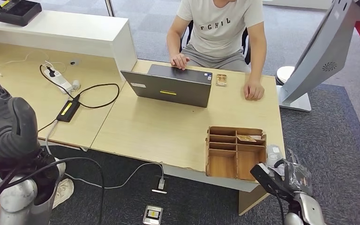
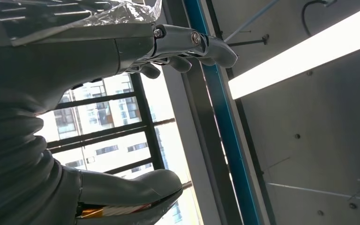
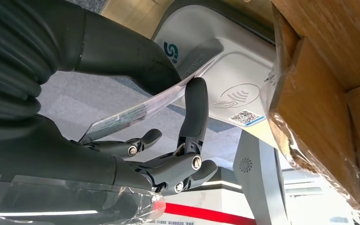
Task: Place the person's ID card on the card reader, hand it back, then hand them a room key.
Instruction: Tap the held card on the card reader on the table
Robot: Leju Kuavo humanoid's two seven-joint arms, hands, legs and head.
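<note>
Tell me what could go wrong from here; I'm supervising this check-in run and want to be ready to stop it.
The right hand pinches the ID card only by its edge between thumb and a finger, so it could slip or bend when pressed to the card reader. The wooden organizer sits right beside the reader, so the fingers might bump it.

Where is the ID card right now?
The ID card is pinched in the right hand, beside the white card reader by the wooden organiser.
</note>
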